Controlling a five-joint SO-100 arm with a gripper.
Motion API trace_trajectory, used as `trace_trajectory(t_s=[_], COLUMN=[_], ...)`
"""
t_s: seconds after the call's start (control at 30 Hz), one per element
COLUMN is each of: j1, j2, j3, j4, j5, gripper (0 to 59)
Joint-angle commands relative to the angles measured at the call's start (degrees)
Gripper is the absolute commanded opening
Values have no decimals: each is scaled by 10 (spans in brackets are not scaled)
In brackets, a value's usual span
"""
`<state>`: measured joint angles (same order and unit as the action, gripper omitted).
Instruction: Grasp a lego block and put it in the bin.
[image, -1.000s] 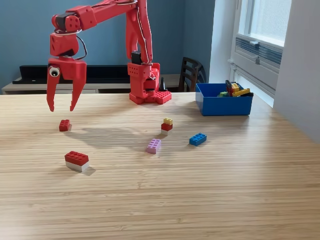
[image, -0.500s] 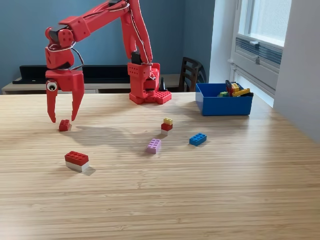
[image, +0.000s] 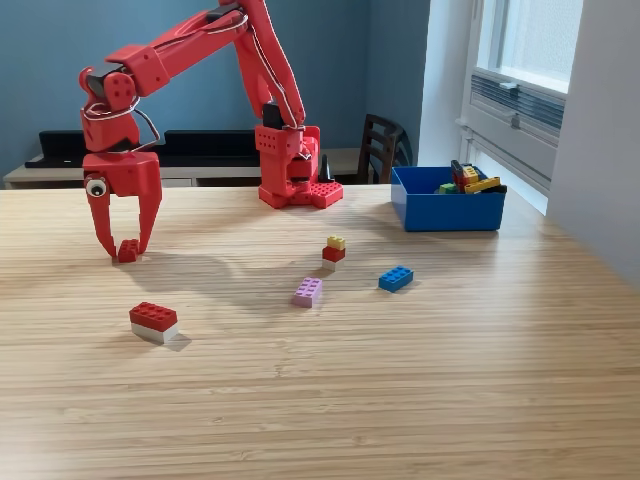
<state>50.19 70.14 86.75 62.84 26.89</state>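
Note:
A small red lego block (image: 127, 250) lies on the wooden table at the exterior view's left. My red gripper (image: 126, 253) has come down over it, with one finger on each side of the block and the tips close to the tabletop. The jaws are still apart, and I cannot tell whether they touch the block. The blue bin (image: 447, 212) stands at the far right of the table, well away from the gripper, with several lego blocks inside.
Other blocks lie on the table: a red-on-white one (image: 153, 322) nearer the camera, a pink one (image: 308, 291), a yellow-on-red stack (image: 334, 249) and a blue one (image: 395, 278). The arm's red base (image: 292, 168) stands at the back centre. A wall and window are on the right.
The gripper has dropped from above the table, ending astride the small red block. Its jaws have narrowed a little. No block has moved.

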Motion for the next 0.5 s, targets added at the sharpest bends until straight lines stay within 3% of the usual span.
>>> trace_trajectory(t_s=[0.03, 0.5], j1=[4, 1], j2=[-3, 4], j3=[-43, -16], j4=[18, 20], j5=[6, -9], gripper=[24, 1])
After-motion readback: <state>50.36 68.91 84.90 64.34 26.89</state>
